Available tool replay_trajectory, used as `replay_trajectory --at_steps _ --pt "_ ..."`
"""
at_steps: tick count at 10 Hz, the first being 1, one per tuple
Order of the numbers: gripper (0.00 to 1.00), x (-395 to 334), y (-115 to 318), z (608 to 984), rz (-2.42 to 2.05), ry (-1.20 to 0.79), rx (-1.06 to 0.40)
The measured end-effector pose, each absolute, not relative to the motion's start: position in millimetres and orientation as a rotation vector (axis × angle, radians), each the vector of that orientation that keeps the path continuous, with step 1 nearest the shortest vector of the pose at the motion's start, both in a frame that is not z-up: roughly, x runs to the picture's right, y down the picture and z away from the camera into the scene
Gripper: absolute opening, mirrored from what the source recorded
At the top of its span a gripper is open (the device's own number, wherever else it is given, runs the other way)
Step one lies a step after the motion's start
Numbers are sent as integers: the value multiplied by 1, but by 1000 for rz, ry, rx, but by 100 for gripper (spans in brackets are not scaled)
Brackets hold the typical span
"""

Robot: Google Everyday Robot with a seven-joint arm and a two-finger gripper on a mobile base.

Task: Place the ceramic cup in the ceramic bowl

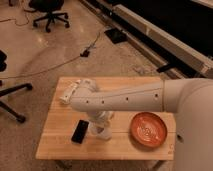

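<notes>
White cup at the claw — orange swirled bowl nearby, upright.

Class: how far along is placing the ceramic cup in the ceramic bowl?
Done: nothing yet; the ceramic bowl holds no cup. In hand: the hand is raised near the ceramic cup, left of the bowl. Left: lifting it, carrying it over, setting it inside.
</notes>
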State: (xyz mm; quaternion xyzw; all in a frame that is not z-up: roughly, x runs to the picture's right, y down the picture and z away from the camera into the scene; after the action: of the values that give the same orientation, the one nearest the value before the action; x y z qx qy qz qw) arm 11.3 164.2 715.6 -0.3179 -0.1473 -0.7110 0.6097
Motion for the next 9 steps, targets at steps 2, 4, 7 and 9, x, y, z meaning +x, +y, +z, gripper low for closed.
replay_trajectory --at_steps 2,4,7,9 --pt "4 20 164 717 -1622 -346 -730" --pt "4 33 158 716 -1580 -346 -727" --pt "4 76 139 702 -1532 -343 -727" --pt "4 81 136 702 -1511 -344 -727"
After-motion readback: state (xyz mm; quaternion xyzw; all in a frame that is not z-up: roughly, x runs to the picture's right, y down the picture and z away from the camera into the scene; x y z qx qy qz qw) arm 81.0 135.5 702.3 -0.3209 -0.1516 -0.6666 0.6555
